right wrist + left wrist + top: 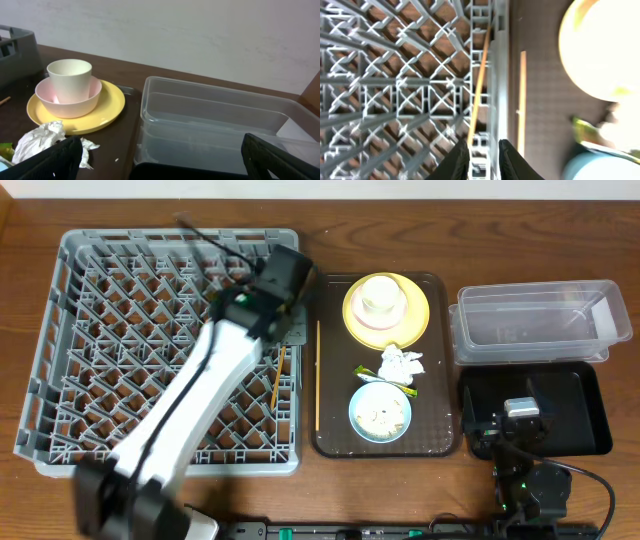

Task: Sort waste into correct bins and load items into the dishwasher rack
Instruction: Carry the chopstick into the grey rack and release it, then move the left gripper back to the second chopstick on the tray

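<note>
Over the rack [499, 75] edge, left gripper [484, 156] slightly parted — seemingly empty; chopstick [480, 85] just inside; right gripper [160, 150] wide, empty.

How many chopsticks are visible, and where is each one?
2. The first chopstick lies in the grey rack by its right edge; the second chopstick lies on the brown tray along its left side. The left arm may hide others.

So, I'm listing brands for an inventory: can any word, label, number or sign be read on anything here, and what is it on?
No text can be read in any view.
The wrapper beside the tissue may carry print, but it is too small and blurred to read.
</note>
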Robot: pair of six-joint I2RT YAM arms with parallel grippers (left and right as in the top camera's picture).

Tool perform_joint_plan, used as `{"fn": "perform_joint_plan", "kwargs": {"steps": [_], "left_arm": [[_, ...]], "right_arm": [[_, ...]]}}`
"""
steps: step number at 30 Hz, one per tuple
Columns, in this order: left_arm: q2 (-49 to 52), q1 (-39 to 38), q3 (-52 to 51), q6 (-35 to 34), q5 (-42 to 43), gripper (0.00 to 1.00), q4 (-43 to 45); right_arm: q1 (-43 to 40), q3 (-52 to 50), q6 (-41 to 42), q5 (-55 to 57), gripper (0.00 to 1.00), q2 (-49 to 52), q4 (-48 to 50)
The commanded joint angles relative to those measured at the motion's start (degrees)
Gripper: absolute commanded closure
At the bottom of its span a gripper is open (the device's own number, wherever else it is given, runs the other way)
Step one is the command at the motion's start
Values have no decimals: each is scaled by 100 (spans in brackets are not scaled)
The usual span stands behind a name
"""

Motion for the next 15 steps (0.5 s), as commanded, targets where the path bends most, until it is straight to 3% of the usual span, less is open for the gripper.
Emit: {"fn": "perform_joint_plan", "kwargs": {"steps": [1, 5, 15], "left_arm": [[-269, -31, 146, -455, 570, 75, -234], [-251, -109, 59, -525, 1106, 73, -540], [-133, -651, -437, -647, 1108, 72, -417]], "right_arm": [[-44, -7, -61, -9, 1, -31, -24], [-44, -7, -61, -9, 1, -31, -24], [-44, -7, -61, -9, 1, -31, -24]]}}
